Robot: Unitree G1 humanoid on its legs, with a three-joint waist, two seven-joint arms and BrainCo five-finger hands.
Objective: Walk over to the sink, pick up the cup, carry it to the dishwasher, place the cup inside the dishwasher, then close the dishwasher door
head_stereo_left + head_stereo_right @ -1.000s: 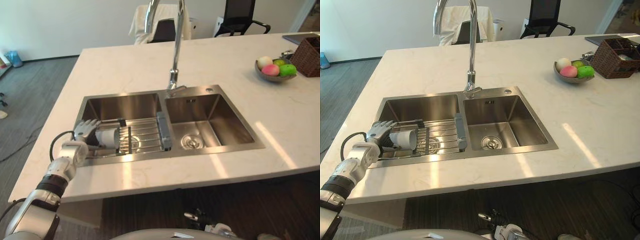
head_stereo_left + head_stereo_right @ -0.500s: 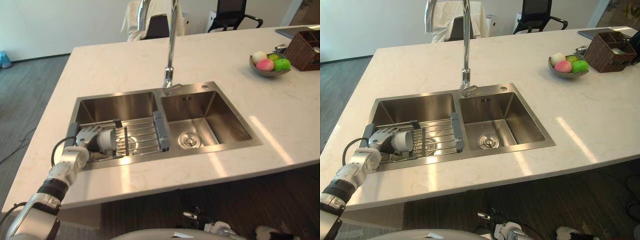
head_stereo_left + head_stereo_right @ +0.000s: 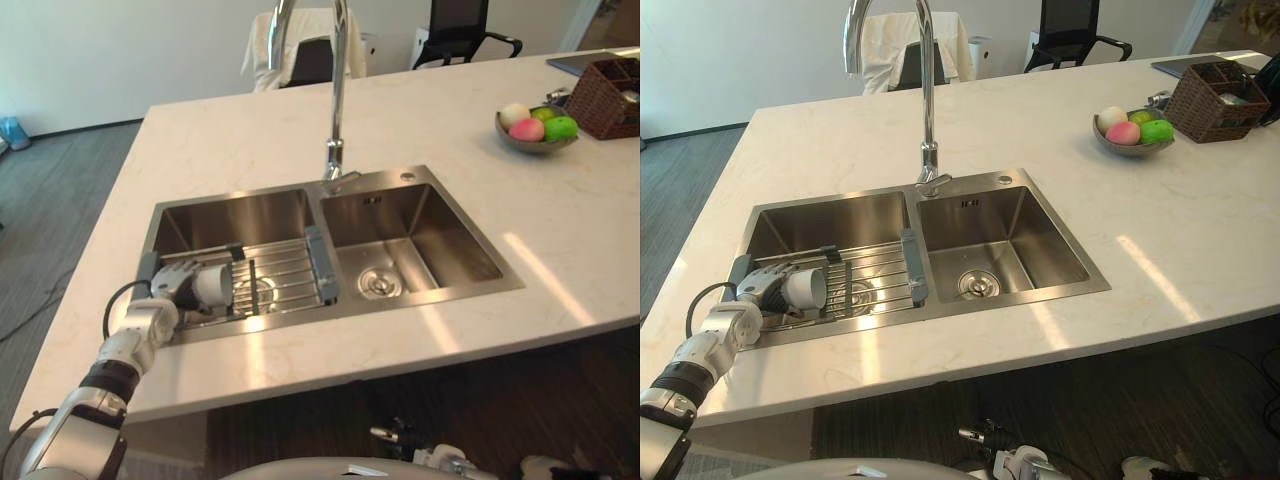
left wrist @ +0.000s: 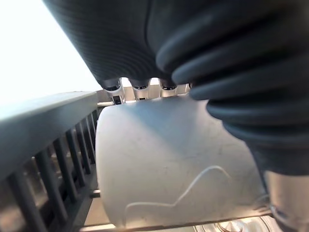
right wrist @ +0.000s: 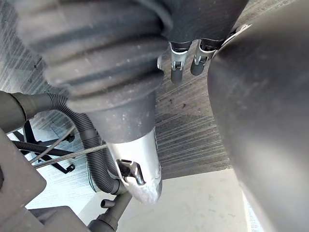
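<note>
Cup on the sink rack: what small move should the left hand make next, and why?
Probably a short lift straight up. The left hand looks curled round the cup, which lies on its side on the rack in the left basin of the sink, so the grasp seems made. It must clear the rack and sink rim before any carrying.

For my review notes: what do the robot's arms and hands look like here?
The left arm is built of silver-grey segments with a dark band at the forearm. The left hand has silver fingers under a dark ribbed cover. The right hand wears the same dark ribbed cover over back and wrist.
</note>
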